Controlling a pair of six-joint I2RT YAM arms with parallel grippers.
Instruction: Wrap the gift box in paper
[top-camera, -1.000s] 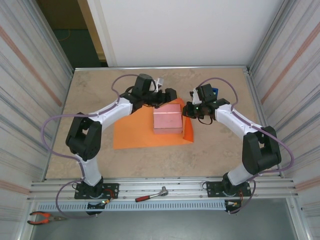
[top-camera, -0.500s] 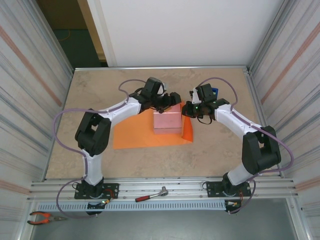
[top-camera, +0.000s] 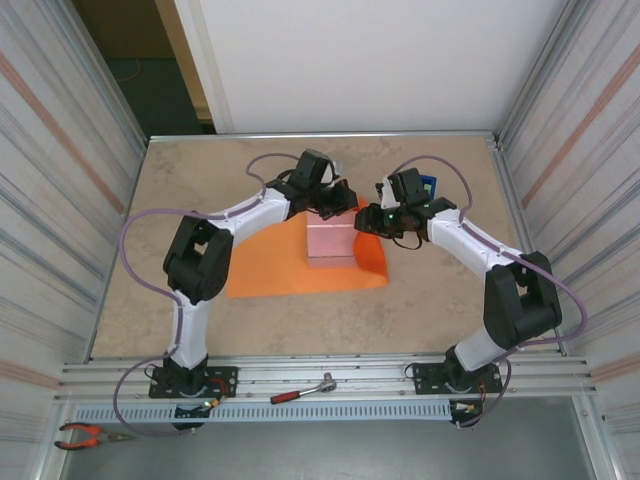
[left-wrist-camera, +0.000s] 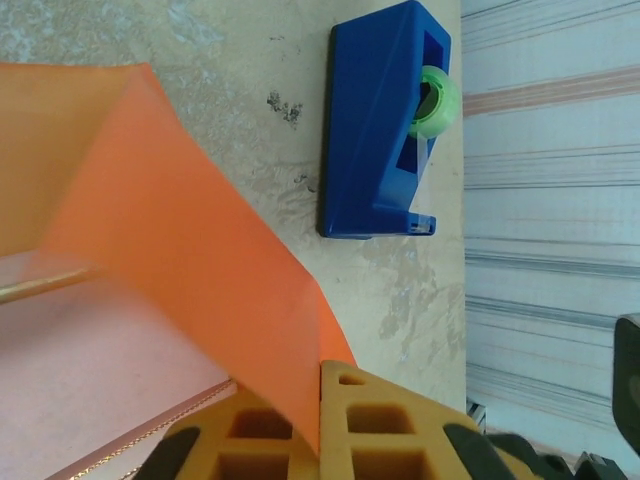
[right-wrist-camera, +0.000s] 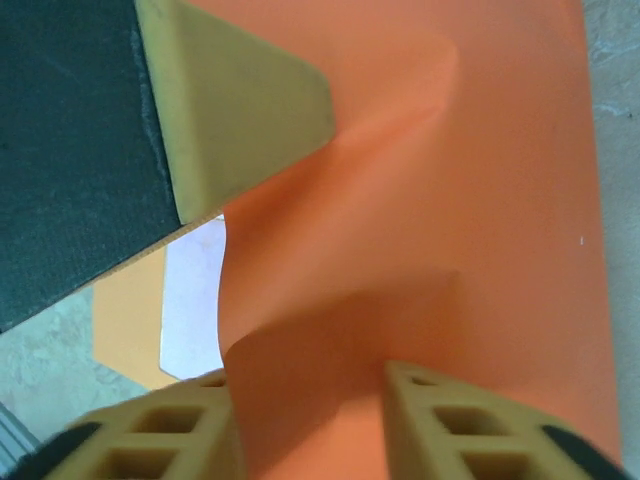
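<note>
There's the box (top-camera: 333, 243), mid-desk (top-camera: 180, 200) on the paper (top-camera: 270, 265). The left fingers (left-wrist-camera: 385, 425) pinch a raised corner of it, holding the flap over the box. The right fingers (right-wrist-camera: 470, 435) are spread around the side fold, apparently giving it up.

Both arms are rising from their bases at the near edge of the desk (top-camera: 180, 190) and bending inward at the elbows. The left arm (top-camera: 245, 212) is leaning forward and to the right while the right arm (top-camera: 470, 245) is leaning forward and to the left, their wrists nearly meeting over the middle. The left hand (top-camera: 342, 199) is pinching its fingers tight on a raised fold of the paper (left-wrist-camera: 180, 250), and the right hand (top-camera: 366, 218), just beside it, is holding its fingers apart with the sheet running loose between them.
</note>
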